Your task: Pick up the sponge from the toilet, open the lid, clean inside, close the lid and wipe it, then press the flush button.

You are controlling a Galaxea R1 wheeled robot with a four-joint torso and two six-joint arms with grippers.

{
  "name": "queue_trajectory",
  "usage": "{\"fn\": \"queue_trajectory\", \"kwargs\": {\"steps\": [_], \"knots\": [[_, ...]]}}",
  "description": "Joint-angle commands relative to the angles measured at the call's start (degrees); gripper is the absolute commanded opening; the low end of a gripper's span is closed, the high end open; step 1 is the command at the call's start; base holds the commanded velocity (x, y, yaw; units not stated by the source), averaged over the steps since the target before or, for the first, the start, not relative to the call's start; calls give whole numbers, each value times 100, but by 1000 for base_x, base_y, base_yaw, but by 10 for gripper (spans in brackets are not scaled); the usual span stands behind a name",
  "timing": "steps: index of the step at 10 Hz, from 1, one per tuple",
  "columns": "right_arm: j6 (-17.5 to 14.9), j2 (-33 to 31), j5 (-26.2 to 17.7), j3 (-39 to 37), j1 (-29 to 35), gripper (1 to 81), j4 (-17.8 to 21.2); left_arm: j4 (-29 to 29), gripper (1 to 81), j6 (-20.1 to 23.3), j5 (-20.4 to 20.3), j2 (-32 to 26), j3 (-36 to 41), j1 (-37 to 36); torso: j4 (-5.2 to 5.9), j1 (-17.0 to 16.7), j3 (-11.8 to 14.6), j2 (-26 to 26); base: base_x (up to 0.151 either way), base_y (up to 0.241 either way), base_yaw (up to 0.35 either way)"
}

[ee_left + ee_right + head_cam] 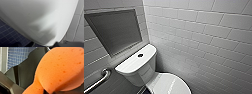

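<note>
Sponge (pixel 60 69) is jammed right up against my right wrist cam. It's bright orange and pocked, and it's pinched into a narrow waist where the right gripper (pixel 43 90) is clenched on it. From the head cam I'm looking down at the toilet (pixel 139 72). The lid (pixel 170 85) is down over the bowl, and the flush button (pixel 140 55) sits dead centre on the tank top. A metal grab bar (pixel 99 81) runs along the wall beside the tank, and a grey recessed panel (pixel 114 30) is set in the wall above the tank. Left wrist cam is close over a white glossy curve of the toilet, with dark blue floor tiles (pixel 8 33) next to it. The left gripper (pixel 45 45) is just dark bits at the edge there, so I can't tell whether it's clenched or released.
</note>
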Motion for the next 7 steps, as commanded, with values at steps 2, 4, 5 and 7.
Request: {"fn": "queue_trajectory", "kwargs": {"steps": [2, 4, 5, 7], "knots": [[11, -103, -233, 7, 13, 10, -96, -197, 811, 106, -162, -57, 452, -1153, 0, 0, 0, 0, 0, 0, 0], [12, -95, -233, 7, 12, 10, -96, -267, 811, 106, -171, -83, 443, -1179, 0, 0, 0, 0, 0, 0, 0], [12, -95, -233, 7, -4, 10, -88, -302, 811, 106, -215, -109, 478, -1205, 0, 0, 0, 0, 0, 0, 0], [12, -95, -225, -11, -5, 10, -87, -329, 811, 106, -311, -320, 863, -1214, 0, 0, -2, 0, 0, 0, 0]]}}
